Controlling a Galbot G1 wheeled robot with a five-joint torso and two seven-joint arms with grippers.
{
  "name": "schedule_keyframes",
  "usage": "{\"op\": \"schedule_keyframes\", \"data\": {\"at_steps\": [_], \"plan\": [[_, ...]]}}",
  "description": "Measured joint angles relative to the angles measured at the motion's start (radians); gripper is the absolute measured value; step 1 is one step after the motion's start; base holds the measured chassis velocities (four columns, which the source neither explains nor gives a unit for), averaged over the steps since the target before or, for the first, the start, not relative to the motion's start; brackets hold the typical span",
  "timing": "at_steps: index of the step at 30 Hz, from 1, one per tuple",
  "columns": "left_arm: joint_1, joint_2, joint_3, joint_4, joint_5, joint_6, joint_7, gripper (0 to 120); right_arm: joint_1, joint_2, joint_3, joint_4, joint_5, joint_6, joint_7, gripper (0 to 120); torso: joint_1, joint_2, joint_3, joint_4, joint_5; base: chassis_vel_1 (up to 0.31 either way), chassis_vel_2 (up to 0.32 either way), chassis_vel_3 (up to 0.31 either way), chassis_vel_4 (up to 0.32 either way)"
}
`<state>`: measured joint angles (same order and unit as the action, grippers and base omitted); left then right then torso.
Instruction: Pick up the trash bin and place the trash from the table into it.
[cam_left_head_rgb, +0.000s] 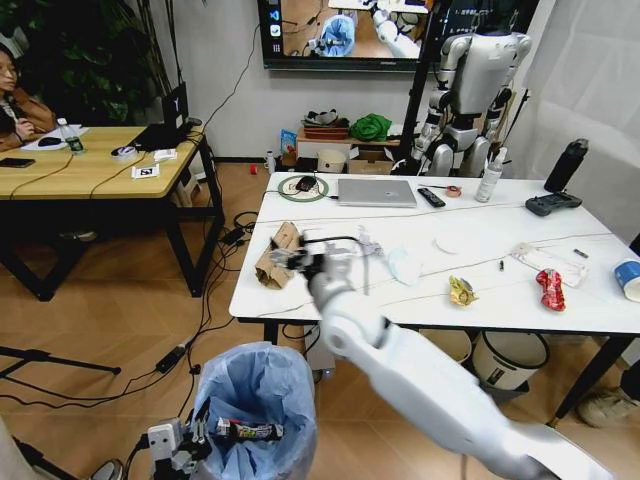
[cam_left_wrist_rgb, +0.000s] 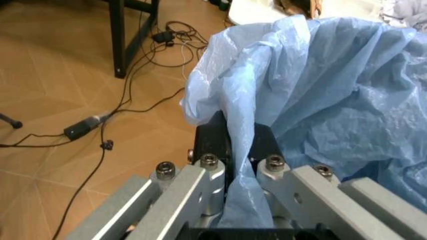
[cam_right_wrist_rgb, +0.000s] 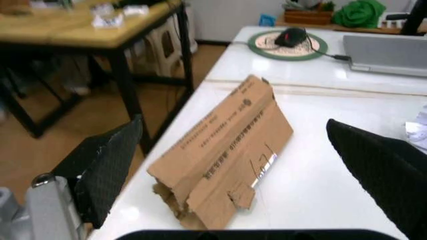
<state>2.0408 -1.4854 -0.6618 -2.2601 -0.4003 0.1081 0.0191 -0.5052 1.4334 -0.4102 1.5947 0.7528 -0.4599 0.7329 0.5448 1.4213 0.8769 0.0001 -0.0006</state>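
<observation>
Trash bin (cam_left_head_rgb: 262, 400) is held low beside the counter (cam_left_head_rgb: 600, 310), its blue bag pinched by the left end effector (cam_left_wrist_rgb: 233, 150). Farther off, the crumpled cardboard (cam_right_wrist_rgb: 223, 155) is framed by the wide-spread right end effector (cam_right_wrist_rgb: 227, 170). It could be knocked off the near edge.

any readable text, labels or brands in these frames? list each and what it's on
None can be quoted.
Crumpled cardboard: rows of small dark print and a round mark along its side, too blurred to read.
White card on the wooden desk: black marks, too small.
Red wrapper and yellow wrapper on the table: print too small.
Wall screen: side icons only, no legible words.
</observation>
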Motion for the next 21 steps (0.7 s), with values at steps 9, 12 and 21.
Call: {"op": "schedule_keyframes", "data": {"at_steps": [9,12,21], "plan": [[0.010,-0.008,-0.009,-0.011,-0.003,-0.009,0.005,1,0.058,0.163,0.018,-0.263,-0.105,-0.069,0.010,100,0.000,0.000,0.000,-0.0001,0.0003,0.000,0.000,0.000,0.000],[0.014,-0.009,-0.010,-0.013,-0.002,-0.013,0.007,1,0.071,0.181,0.039,-0.335,-0.129,-0.064,0.006,100,0.000,0.000,0.000,0.0001,0.0003,0.000,0.000,0.000,0.000],[0.013,-0.008,-0.009,-0.014,-0.002,-0.014,0.008,1,0.096,0.180,0.063,-0.462,-0.156,-0.052,-0.001,100,0.000,0.000,0.000,-0.0003,0.0006,0.000,0.000,0.000,0.000]]}}
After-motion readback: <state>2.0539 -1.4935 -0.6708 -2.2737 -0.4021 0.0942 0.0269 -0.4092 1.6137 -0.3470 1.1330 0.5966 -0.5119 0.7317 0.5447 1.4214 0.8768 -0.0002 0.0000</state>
